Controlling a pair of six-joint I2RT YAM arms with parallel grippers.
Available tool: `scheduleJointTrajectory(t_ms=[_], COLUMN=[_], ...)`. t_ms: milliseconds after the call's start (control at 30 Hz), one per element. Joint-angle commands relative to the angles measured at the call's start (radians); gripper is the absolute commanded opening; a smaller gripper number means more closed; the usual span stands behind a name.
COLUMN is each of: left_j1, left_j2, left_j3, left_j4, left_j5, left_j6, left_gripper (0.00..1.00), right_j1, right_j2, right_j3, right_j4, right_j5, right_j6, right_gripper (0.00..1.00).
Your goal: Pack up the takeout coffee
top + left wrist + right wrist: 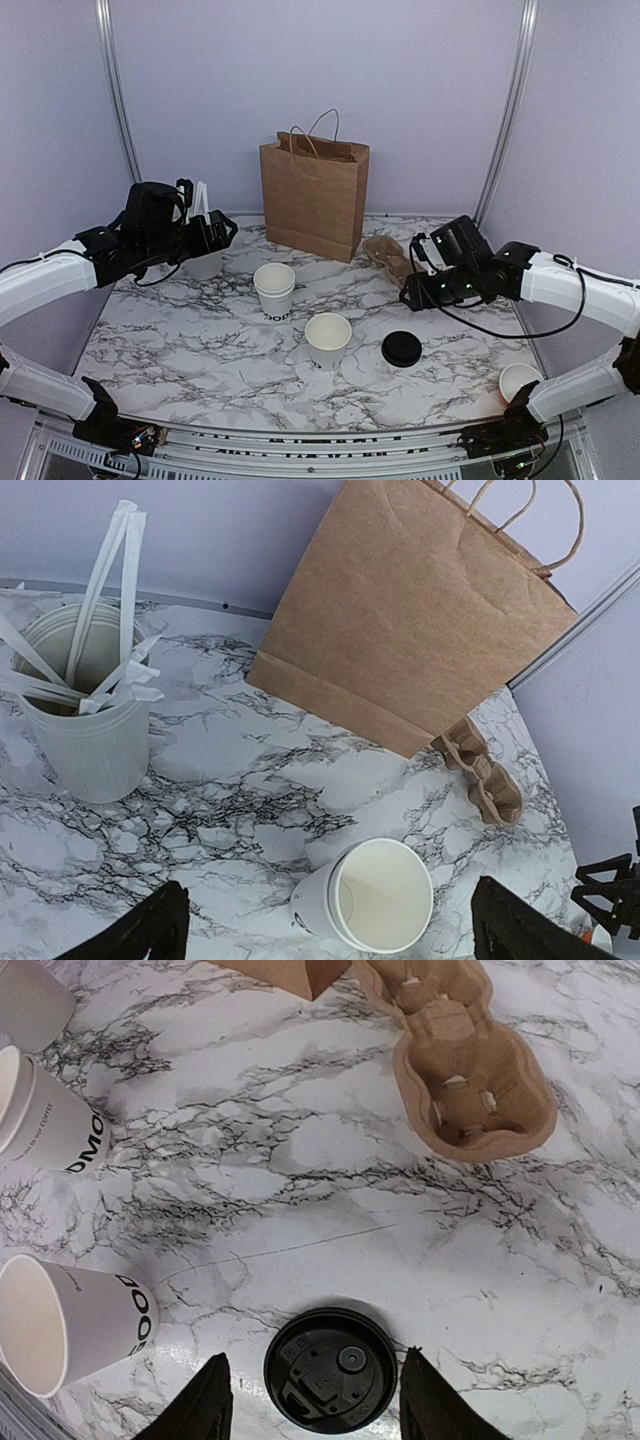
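- The left gripper (330, 883) is spread wide and holds nothing.
- Ahead of it and off to its left stands a ribbed white tub (85, 730) of wrapped stirrers.
- A stack of white cups (274, 290) stands near the left gripper, on the side toward the right gripper.
- The right gripper (316, 1354) is about half open, with nothing pinched.
- A black lid (330, 1370) lies flat on the marble table (180, 350). In the wrist view it sits framed between the right gripper's two fingers.
- The takeout coffee cup (328, 340) is white with black lettering. It stands upright and open-mouthed, off to the right gripper's side toward the left gripper, and apart from the black lid.
- A cardboard cup carrier (470, 1070) lies ahead of the right gripper.
- Beyond both grippers a brown paper bag (315, 195) stands upright, with the carrier near its corner.
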Motion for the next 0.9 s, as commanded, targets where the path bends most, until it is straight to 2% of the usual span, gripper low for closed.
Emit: scheduleJointTrajectory(t_ms=[0, 500, 600, 867], left_j1=[0.005, 0.006, 0.005, 0.007], left_j2=[0.015, 0.038, 0.033, 0.024], left_j3=[0.033, 0.057, 0.054, 0.042], left_j4=[0.009, 0.004, 0.003, -0.003], left_j5=[0.007, 0.04, 0.042, 0.042], left_j6=[-0.015, 0.014, 0.028, 0.053], left_gripper=[0.99, 0.99, 0.99, 0.99], right_j1=[-0.047, -0.054, -0.052, 0.036], right_j2=[-0.033, -0.009, 0.013, 0.102], right_j3=[-0.051, -0.184, -0.185, -0.16], right_j4=[0.011, 0.06, 0.064, 0.057], right_j5=[-0.025, -0.036, -0.054, -0.007], right_j6=[-0.014, 0.058, 0.066, 0.101], right_gripper=[0.55, 0.72, 0.78, 0.85])
